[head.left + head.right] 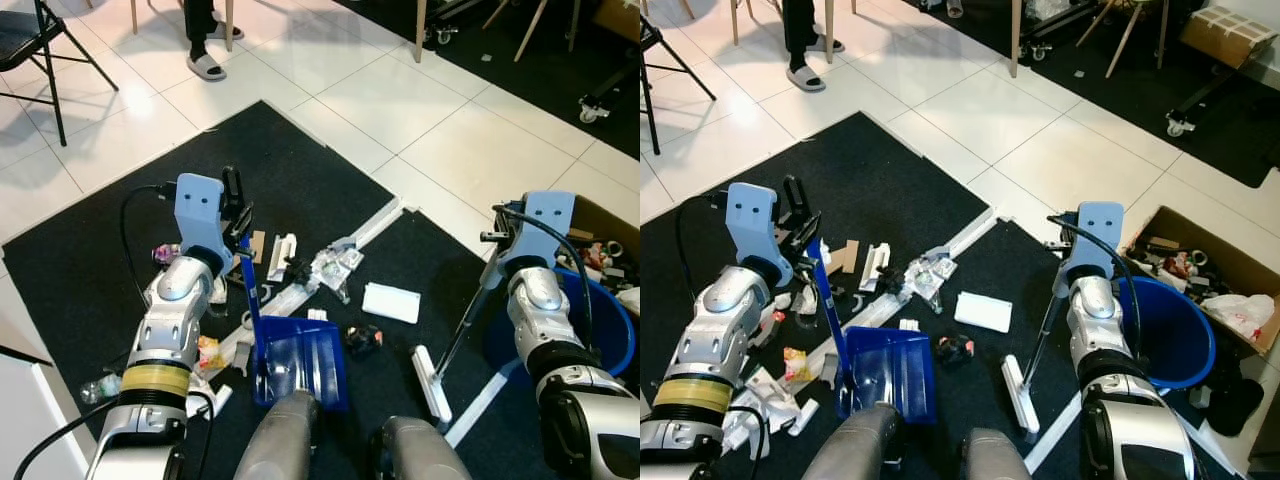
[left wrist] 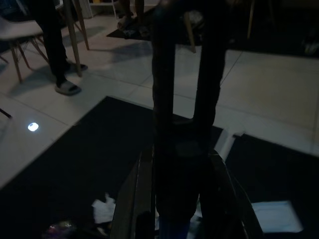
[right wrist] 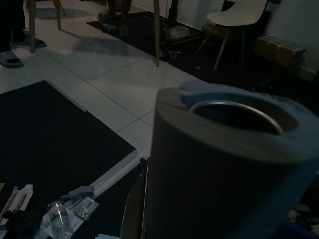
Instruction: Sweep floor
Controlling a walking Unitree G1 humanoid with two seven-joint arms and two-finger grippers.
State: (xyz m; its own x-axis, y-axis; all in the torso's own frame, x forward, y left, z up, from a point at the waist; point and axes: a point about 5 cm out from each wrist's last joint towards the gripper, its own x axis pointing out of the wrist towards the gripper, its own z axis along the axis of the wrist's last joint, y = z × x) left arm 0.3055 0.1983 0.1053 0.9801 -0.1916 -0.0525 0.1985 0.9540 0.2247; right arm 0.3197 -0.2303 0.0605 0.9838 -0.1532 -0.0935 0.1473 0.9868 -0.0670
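Head views: the left pincer (image 1: 238, 212) is clenched around the blue dustpan handle (image 1: 248, 285), near its top. The handle runs down and toward the robot to the blue dustpan (image 1: 300, 368), which sits on the black mat (image 1: 90, 270) just in front of the robot's knees, its open mouth facing right, toward the broom head.

The right pincer (image 1: 492, 262) sits at the top of the broom's thin grey handle (image 1: 462, 330), closed on it. The handle slants down and toward the robot's left, ending in the white broom head (image 1: 431, 382) on the mat. The head's long axis runs roughly away from the robot, lying to the right of the pan.

Key relation: a small dark object with a red spot (image 1: 363, 339) lies between broom head and pan, just beside the pan's right edge. A white flat packet (image 1: 391, 302) and clear plastic wrappers (image 1: 335, 268) lie farther out, beyond the pan. Judgement: the next stroke should go leftward, broom head toward the pan. The right arm is the nearer one to that debris.

More scraps (image 1: 205, 352) lie left of the pan. A blue bucket (image 1: 615, 330) stands just right of the right arm.
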